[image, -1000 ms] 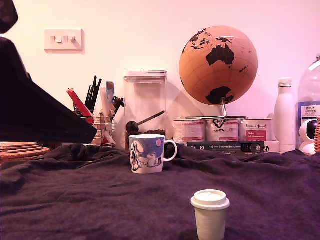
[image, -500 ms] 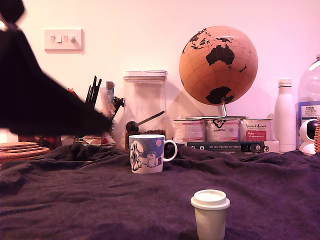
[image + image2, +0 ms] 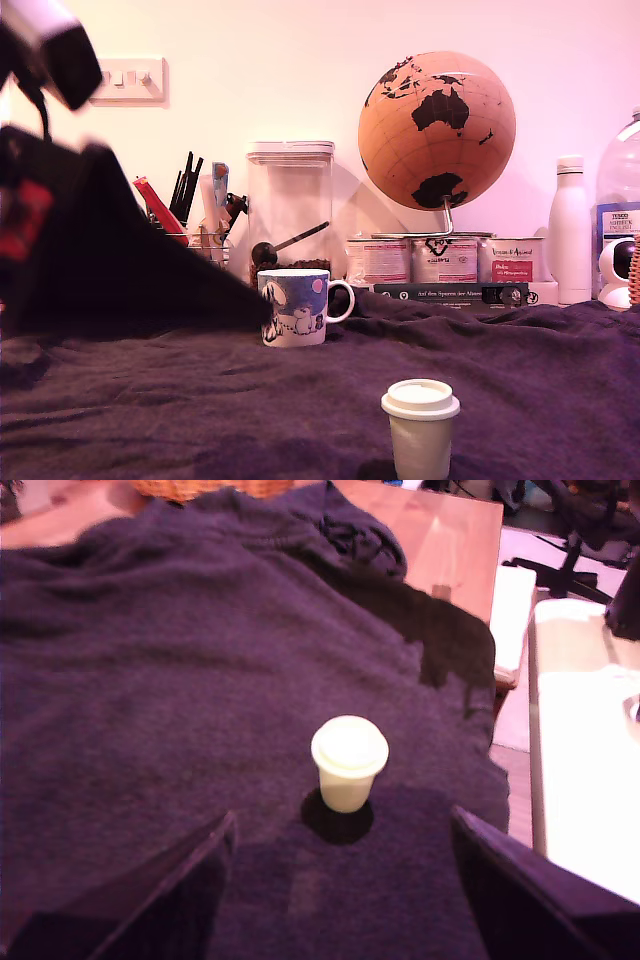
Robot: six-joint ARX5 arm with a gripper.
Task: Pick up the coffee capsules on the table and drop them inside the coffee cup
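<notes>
In the wrist view the two dark fingers (image 3: 175, 895) of the gripper (image 3: 340, 900) stand wide apart with nothing between them — the jaws grasp nothing. Just beyond the gap, a small cream-white tapered coffee capsule (image 3: 349, 761) with a wider rimmed flat top stands upright on the wrinkled dark purple-grey cloth covering the table (image 3: 150, 680), apart from both fingers, its shadow pooled at its base.

In the exterior view the same capsule (image 3: 420, 428) stands near the lower edge, towards that view's right. The blurred black arm (image 3: 110, 250) fills the exterior view's left — its tip reaches the side of the white ceramic coffee cup (image 3: 295, 307) printed with a blue-purple cartoon scene, handle to that view's right; whether it touches cannot be told. Behind the cup stand a tall clear plastic canister (image 3: 290, 205) and an orange globe (image 3: 437, 130).
</notes>
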